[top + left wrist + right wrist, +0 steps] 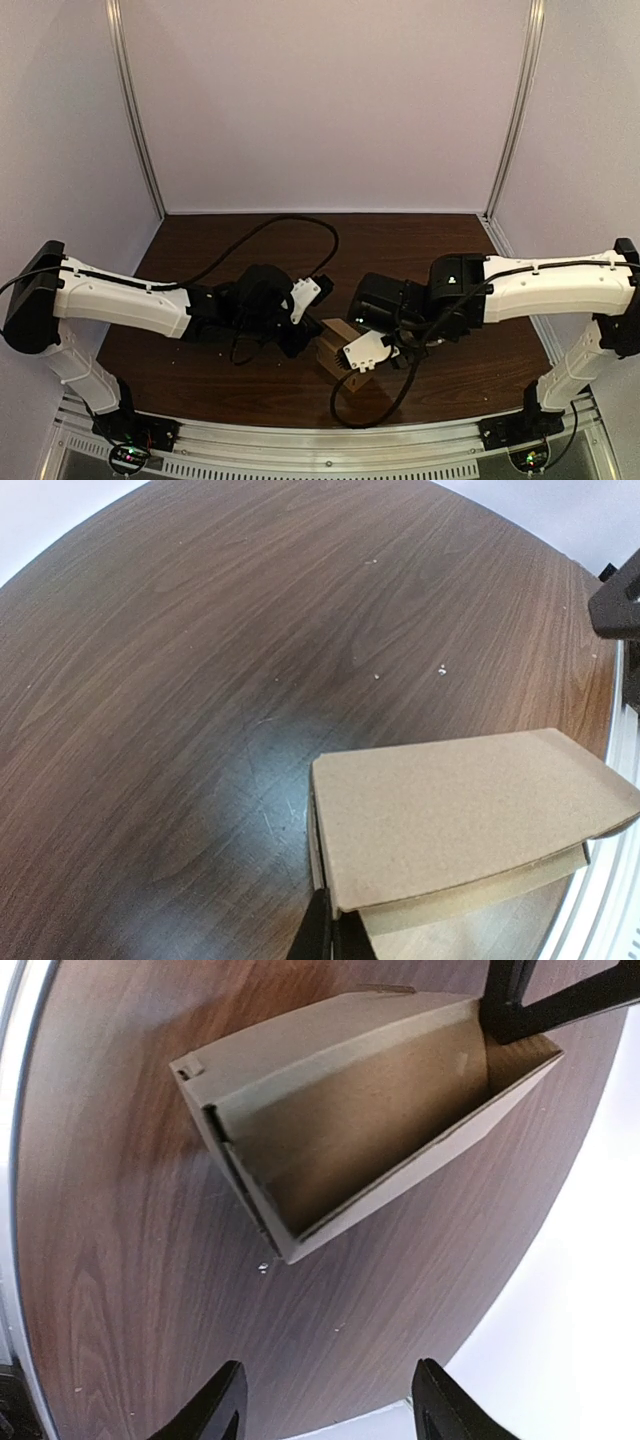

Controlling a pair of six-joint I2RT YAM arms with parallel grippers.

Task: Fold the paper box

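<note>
The brown paper box (333,352) stands near the table's front edge, between the two grippers. In the left wrist view its flat panel (470,810) fills the lower right. My left gripper (335,935) is shut on the box's thin side wall at the near corner. From the right wrist view the box (370,1110) shows its hollow inside, with a flap folded in along one end. My right gripper (330,1410) is open and apart from the box, its dark fingertips (215,1405) spread over bare table. The left gripper's fingers (530,1000) show at the box's far end.
The dark wood table (420,250) sits inside white walls with metal corner posts (135,110). A black cable (290,225) loops over the table behind the left arm. Another cable (385,405) hangs under the right wrist. The metal front rail (330,450) lies close to the box.
</note>
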